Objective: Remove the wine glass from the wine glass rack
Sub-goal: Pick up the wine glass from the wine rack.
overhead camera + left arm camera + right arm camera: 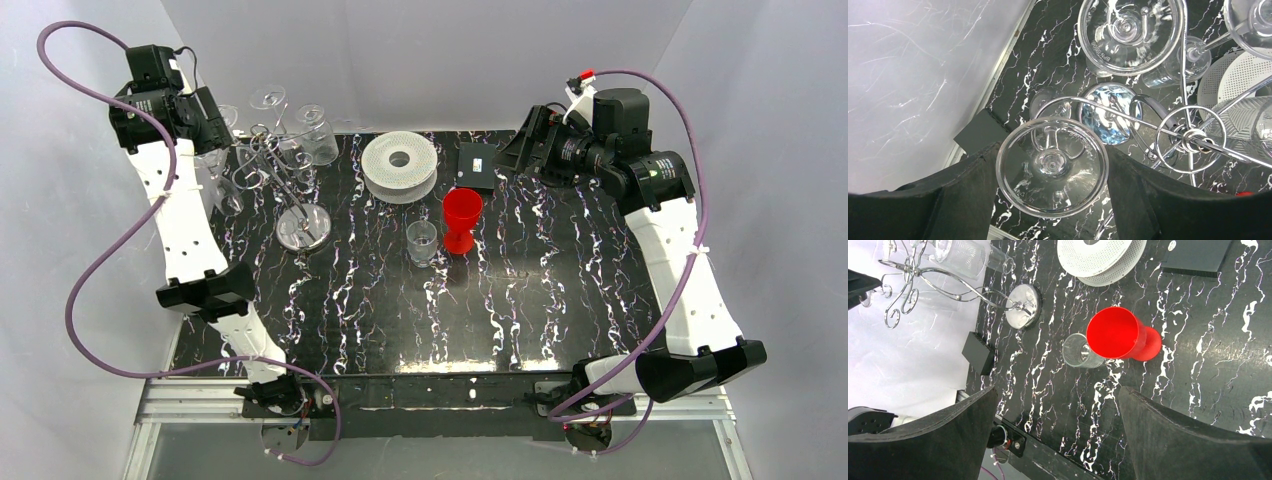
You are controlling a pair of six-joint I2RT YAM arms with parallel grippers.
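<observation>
Nearest the lens, left wrist view: the left gripper [1052, 151] pinches the wine glass [1053, 172] by its foot. The two black fingers [948, 210] meet the rim of the clear disc on opposite sides. The glass hangs bowl-down and foot uppermost, its stem cradled in a wire loop. That posture probably explains a grip from above on the foot rather than the bowl. The glass is not yet off its arm.

Worktop [400, 320]: black, white-veined, carrying everything.

Right arm: raised over the rear edge, right of centre, well apart from the rack. The right gripper [1057, 390] is spread wide with nothing between its fingers, likely parked to leave the left arm room.

Wine glass rack [303, 228]: the chrome disc base stands toward the rear left corner, and the wire arms above carry several other glasses [1130, 35]. The gripped glass hangs on the side toward the left edge.

White ribbed spool [400, 165]: rear edge, centre.

Red cup [461, 218]: mid-worktop, with a small clear tumbler [421, 241] just beside it.

Black block [978, 352]: at the left edge.

Views compared: only the left wrist view resolves the loop, the stem and the contact at the rim. From the top the glasses merge into one clear tangle, and the left arm hides the block. Only the right wrist view shows the rack side-on, from base to curled tips.

Judged next: the stem should slide out through the loop's open end, since a straight lift may tip the rack.
</observation>
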